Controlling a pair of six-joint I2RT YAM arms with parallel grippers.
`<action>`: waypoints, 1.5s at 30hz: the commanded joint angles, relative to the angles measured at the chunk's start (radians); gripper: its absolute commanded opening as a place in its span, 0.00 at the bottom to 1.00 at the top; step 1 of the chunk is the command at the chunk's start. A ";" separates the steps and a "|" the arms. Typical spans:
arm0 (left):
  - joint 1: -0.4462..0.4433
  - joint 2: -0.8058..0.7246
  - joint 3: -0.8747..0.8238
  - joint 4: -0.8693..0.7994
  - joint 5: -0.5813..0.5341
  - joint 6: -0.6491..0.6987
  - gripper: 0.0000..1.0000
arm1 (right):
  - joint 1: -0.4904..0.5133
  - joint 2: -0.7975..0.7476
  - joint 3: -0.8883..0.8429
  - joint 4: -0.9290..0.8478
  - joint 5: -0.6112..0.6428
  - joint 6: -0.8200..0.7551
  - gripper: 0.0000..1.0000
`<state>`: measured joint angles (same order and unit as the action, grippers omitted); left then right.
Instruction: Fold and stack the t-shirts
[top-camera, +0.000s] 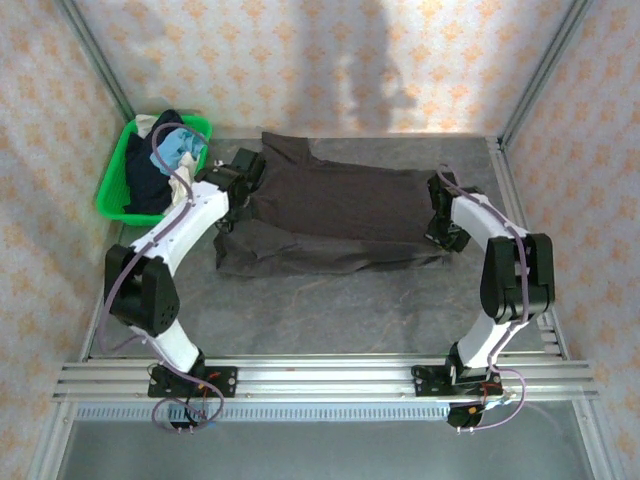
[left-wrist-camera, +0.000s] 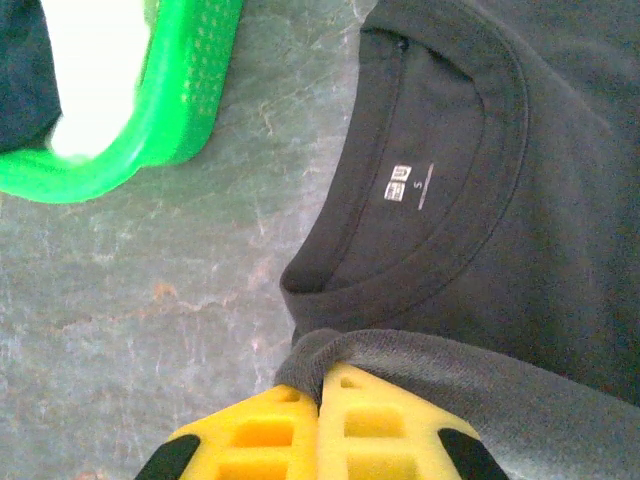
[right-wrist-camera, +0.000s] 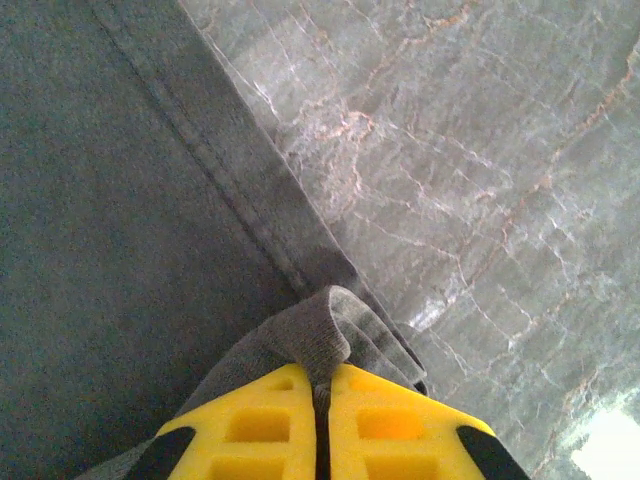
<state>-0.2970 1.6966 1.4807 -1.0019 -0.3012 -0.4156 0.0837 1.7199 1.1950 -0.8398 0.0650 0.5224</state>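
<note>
T-shirt (top-camera: 340, 195) lying crosswise, collar leftward, left gripper (left-wrist-camera: 320, 375) and right gripper (right-wrist-camera: 321, 378) pinching its edge

Green basket (left-wrist-camera: 190, 100) cut off at top-left, pale cloth (left-wrist-camera: 95, 70) inside blown out, neck label (left-wrist-camera: 407, 186) on dark t-shirt (left-wrist-camera: 560, 200) small but legible

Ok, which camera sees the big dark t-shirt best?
The top external view: the whole dark t-shirt shows there, lying across the table between both arms. The left wrist view is close on its collar and label, with a fold pinched in the left gripper. The right wrist view is close on its hem, pinched in the right gripper.
</note>
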 joint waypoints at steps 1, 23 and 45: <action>0.016 0.048 0.063 -0.019 -0.075 0.023 0.00 | -0.012 0.028 0.051 -0.014 0.072 -0.017 0.12; 0.065 0.302 0.416 -0.180 -0.056 0.041 0.59 | 0.034 -0.290 -0.265 0.146 -0.095 -0.033 0.51; 0.072 -0.040 -0.368 0.150 0.135 -0.058 0.50 | 0.039 0.083 0.027 0.167 -0.016 -0.062 0.31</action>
<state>-0.2291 1.6436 1.1233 -0.8978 -0.1638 -0.4637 0.1333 1.7634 1.1660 -0.6628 -0.0055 0.4740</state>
